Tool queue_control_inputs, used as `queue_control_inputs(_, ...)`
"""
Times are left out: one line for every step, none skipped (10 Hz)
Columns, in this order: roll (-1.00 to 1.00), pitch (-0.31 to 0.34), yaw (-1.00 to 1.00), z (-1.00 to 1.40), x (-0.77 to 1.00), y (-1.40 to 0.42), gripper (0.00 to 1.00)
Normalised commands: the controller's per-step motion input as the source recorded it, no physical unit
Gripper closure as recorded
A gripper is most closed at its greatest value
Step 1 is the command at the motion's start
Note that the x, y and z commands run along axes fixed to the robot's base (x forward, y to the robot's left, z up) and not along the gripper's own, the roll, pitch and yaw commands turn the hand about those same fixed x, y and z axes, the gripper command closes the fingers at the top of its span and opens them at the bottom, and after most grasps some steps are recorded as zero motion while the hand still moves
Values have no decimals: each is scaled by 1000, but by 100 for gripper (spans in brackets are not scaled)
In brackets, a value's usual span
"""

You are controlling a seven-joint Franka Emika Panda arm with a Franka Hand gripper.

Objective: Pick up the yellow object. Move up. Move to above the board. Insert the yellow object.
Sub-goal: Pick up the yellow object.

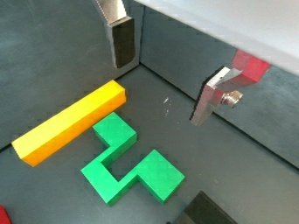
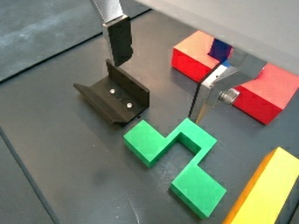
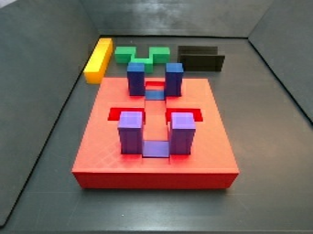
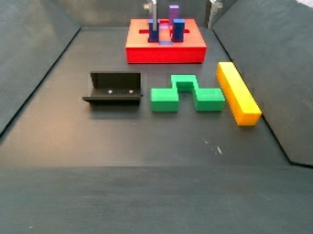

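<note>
Left to right across a side view: fixture (image 4: 115, 90) on the dark floor, a black L-bracket with its upright wall on the far side, standing clear of the rest. Just right of it the green zigzag block (image 4: 188, 93), flat on the floor. Right again the yellow object (image 4: 237, 90), a long yellow-orange bar lying flat, long axis running away from the camera, near the zigzag with a narrow gap between them; near the right wall of the enclosure. Nothing rests on it and nothing holds it. Beyond them, at the far end of the floor, the board (image 4: 167, 53), a red slab with blue and purple posts upright on top.

In the side view from the board end the order flips: yellow bar far left, green block centre, fixture to the right, board (image 3: 98, 155) nearest, its red recesses showing between the posts.

Gripper (image 1: 163, 70): both silver plates with dark pads show in both wrist views, well apart, nothing between them but floor. Jaws wide. It hangs above the floor, over the green zigzag block; the bar (image 1: 68, 122) lies off to one side of the fingers, not under them.

Judgement: pick-up not begun. Bar lies free with both long faces open, so a grasp across its narrow width looks feasible; the zigzag close alongside leaves little room for one finger
</note>
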Motion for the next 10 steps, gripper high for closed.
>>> queue_control_inputs(0,0,0,-211,129,-183,0)
queue_control_inputs(216,0,114,-494,60,-771,0)
queue_control_inputs(220,-3,97,-597,0,-814,0)
queue_control_inputs(197,-99,51,-826,-231,-746,0)
queue_control_inputs(196,-139,29,-840,-314,-683,0)
queue_control_inputs(97,-204,74,-840,-243,-289,0)
queue_control_inputs(76,-229,89,-820,-286,-66,0)
queue_control_inputs(80,-223,49,-820,-154,0,0)
queue_control_inputs(156,-83,46,-660,0,-40,0)
queue_control_inputs(144,-101,26,-589,0,-80,0)
